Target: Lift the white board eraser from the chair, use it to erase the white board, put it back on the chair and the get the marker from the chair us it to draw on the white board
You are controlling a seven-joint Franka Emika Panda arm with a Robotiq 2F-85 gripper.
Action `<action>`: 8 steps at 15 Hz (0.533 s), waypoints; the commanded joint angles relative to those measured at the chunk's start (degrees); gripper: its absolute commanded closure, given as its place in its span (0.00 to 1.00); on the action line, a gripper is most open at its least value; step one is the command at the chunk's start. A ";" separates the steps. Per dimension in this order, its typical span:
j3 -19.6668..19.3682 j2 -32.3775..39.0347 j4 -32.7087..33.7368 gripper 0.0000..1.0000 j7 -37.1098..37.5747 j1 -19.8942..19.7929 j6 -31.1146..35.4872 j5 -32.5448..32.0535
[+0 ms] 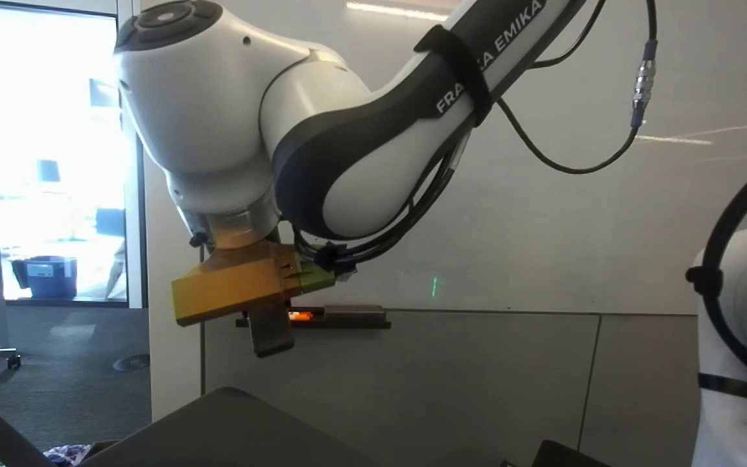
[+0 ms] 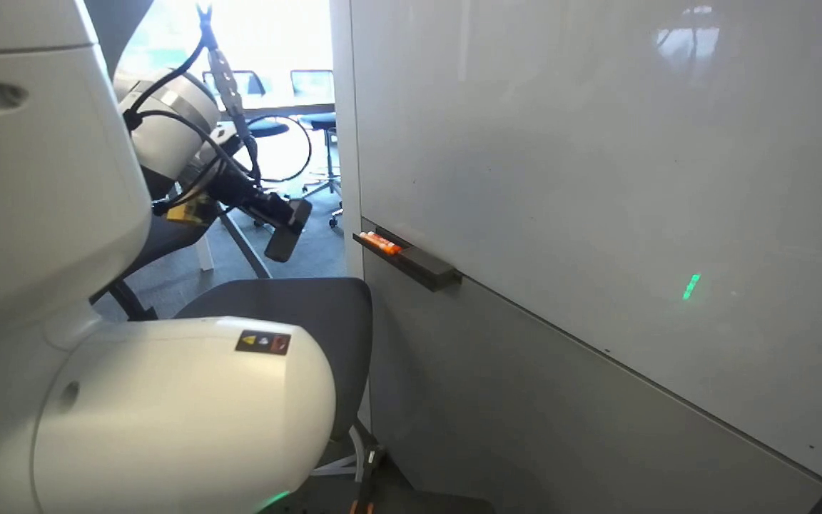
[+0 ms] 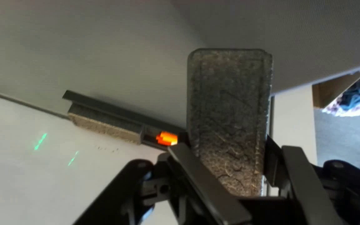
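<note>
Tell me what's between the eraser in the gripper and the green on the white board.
In an exterior view, the dark tray, holding orange markers and a dark block, shows between the held eraser and the green mark.

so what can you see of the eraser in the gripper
The eraser is a dark grey rectangular block with rounded corners; its mottled face looks like worn felt with pale scuffs. The gripper clamps its sides near one end. In an exterior view it hangs tilted in midair, apart from the white board.
</note>
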 commanded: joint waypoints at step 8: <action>0.11 19.03 5.48 0.69 -30.56 -2.22 14.77 13.81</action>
